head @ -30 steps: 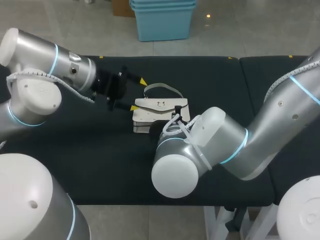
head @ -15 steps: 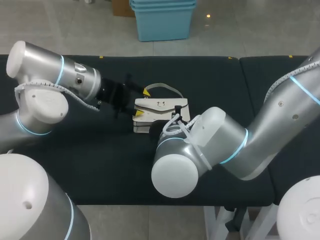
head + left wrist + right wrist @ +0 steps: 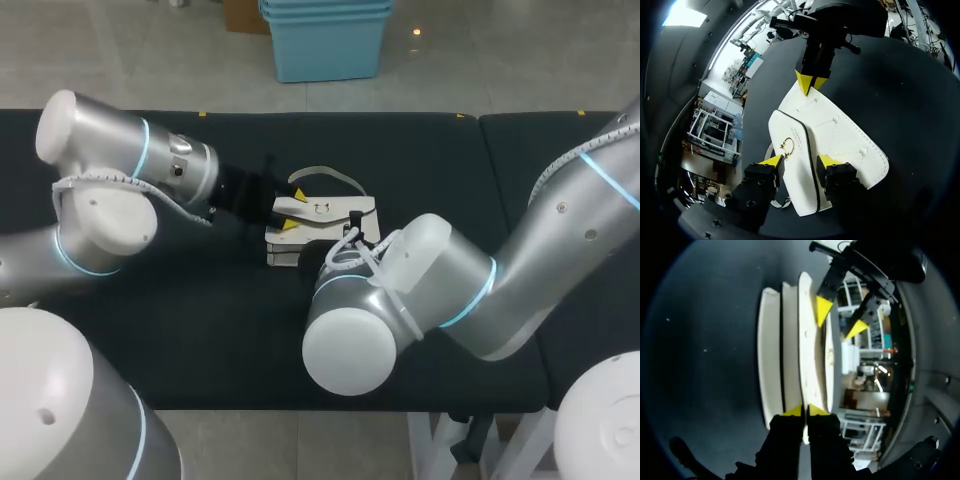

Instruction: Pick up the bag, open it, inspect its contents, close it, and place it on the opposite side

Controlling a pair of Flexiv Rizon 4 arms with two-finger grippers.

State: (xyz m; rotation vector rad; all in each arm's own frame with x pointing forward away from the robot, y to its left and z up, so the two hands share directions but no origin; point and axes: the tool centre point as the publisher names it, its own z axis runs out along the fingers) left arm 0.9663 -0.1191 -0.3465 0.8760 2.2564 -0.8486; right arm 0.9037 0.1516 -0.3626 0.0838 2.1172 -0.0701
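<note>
L arm (image 3: 110, 190) comes in from the left over the black padded bench (image 3: 200, 320). left pincer (image 3: 292, 210) is closing, fingers about half open. It sits at the left end of the white flap handbag (image 3: 330, 215), one yellow tip on each side of the flap seam. Can't tell if the tips touch the handbag.

Handbag lies flat mid-bench, flap side up. Gold ring clasp (image 3: 787, 146) is just ahead of the left pincer, nearer one finger. Grey strap (image 3: 325, 178) loops on the bench along the handbag's far edge.

right pincer (image 3: 805, 411) is at the opposite end, clenched on a thin white edge of the handbag, tips nearly together w/ the panel between them. In head view it's hidden under the R arm (image 3: 450, 285), which crosses in from the right and covers the handbag's near corner.
</note>
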